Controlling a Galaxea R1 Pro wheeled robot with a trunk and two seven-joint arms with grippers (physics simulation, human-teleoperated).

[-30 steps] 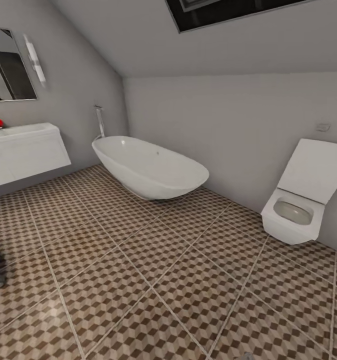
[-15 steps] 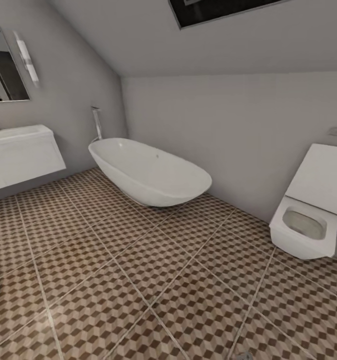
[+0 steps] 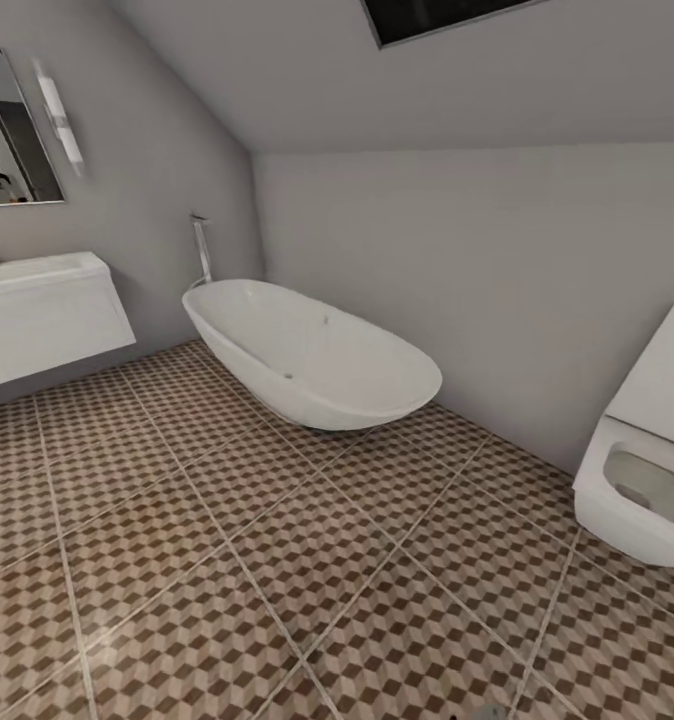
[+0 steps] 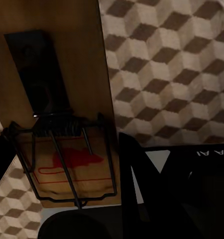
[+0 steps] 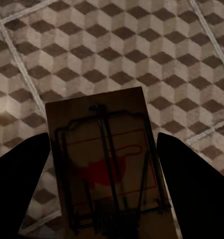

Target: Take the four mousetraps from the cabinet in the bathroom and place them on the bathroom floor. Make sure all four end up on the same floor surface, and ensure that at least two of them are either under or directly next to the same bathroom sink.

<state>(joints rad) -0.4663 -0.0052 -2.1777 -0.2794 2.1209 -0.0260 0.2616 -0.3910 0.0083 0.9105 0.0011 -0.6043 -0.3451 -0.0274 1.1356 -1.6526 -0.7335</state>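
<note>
A bathroom floor (image 3: 277,520) of brown and pale cube tiles is seen across the lower part of the head view. A white bathtub (image 3: 312,355) is set in the middle, by grey walls. A white bathroom sink (image 3: 47,315) is hung at the left edge under a mirror (image 3: 12,130). A white toilet (image 3: 647,470) is seen at the right edge.

In the left wrist view, a mousetrap (image 4: 74,164) is held between the dark fingers of the left pincer (image 4: 62,169), above the tiles. In the right wrist view, another mousetrap (image 5: 109,169) is held between the fingers of the right pincer (image 5: 104,174), above the tiles.
</note>
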